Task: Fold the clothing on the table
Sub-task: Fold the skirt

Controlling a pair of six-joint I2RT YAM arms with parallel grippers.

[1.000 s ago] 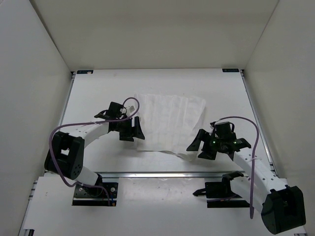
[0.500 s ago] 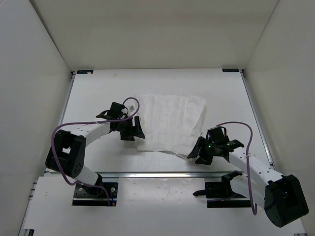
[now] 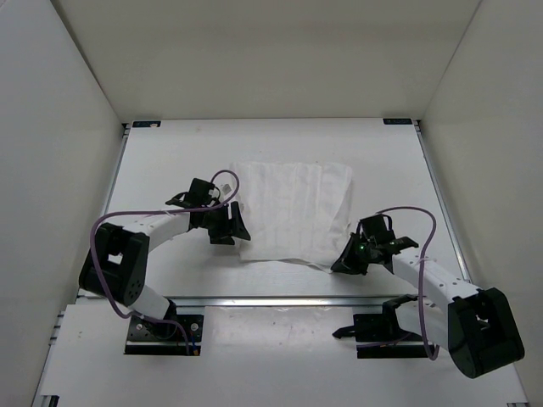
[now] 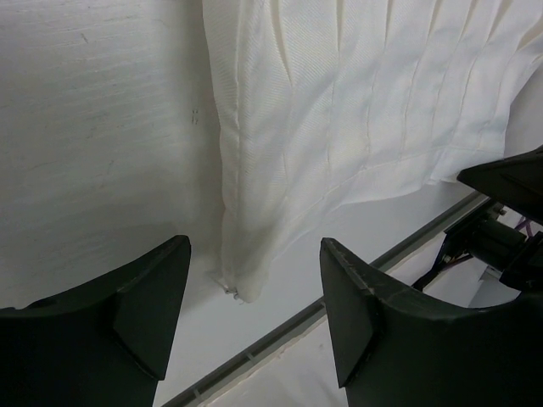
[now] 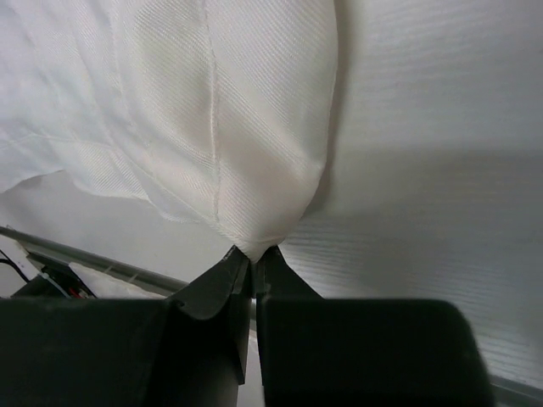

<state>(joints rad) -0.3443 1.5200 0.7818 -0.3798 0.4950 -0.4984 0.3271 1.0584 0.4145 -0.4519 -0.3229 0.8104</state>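
Note:
The clothing [image 3: 293, 210], a thin wrinkled white garment, lies spread in the middle of the table [image 3: 170, 170]. My right gripper [image 3: 338, 264] is shut on the clothing's near right corner [image 5: 254, 242], the fabric pinched between the fingertips. My left gripper [image 3: 240, 237] stands open at the clothing's near left corner [image 4: 237, 284], which lies on the table between and ahead of the two fingers [image 4: 148, 297], untouched. The clothing [image 4: 339, 102] stretches away from that corner.
An aluminium rail [image 3: 280, 299] runs along the table's near edge just behind both grippers. White walls close in the left, right and far sides. A purple cable loops over each arm.
My right gripper moved down to the clothing's near right corner and shut on it. My left gripper narrowed a little and shifted slightly toward the near left corner.

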